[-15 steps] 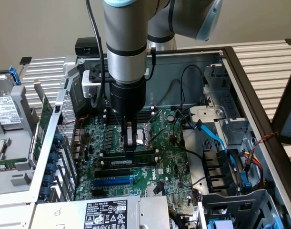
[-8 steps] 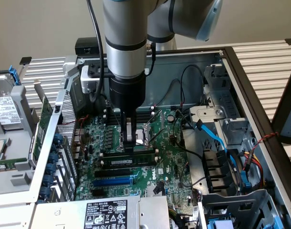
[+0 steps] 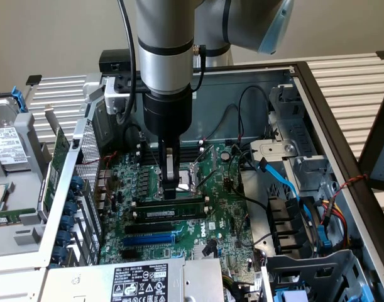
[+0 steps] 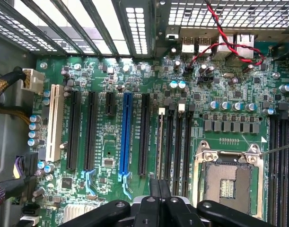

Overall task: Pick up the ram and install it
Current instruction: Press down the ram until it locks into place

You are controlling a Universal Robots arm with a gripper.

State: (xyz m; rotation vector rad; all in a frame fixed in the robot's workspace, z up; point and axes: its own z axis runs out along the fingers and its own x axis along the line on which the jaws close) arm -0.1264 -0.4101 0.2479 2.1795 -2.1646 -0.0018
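Observation:
The ram (image 3: 179, 211) is a long green stick with black chips and a white label. It stands upright in a memory slot on the green motherboard (image 3: 223, 217), inside the open computer case. My gripper (image 3: 171, 192) points straight down over the middle of the stick. Its black fingers are shut together and their tips sit above the stick's top edge. In the wrist view the ram (image 4: 159, 142) appears edge-on as a thin pale strip in its slot, running under my shut gripper (image 4: 158, 189). Bare black memory slots (image 4: 181, 142) lie beside it.
The open CPU socket (image 3: 192, 173) sits just behind the ram. Black and blue expansion slots (image 3: 148, 240) lie in front. An upright green card (image 3: 53, 170) stands at the exterior view's left. Blue cables (image 3: 286, 182) and a drive cage are on the exterior view's right, and a power supply (image 3: 138, 283) is in front.

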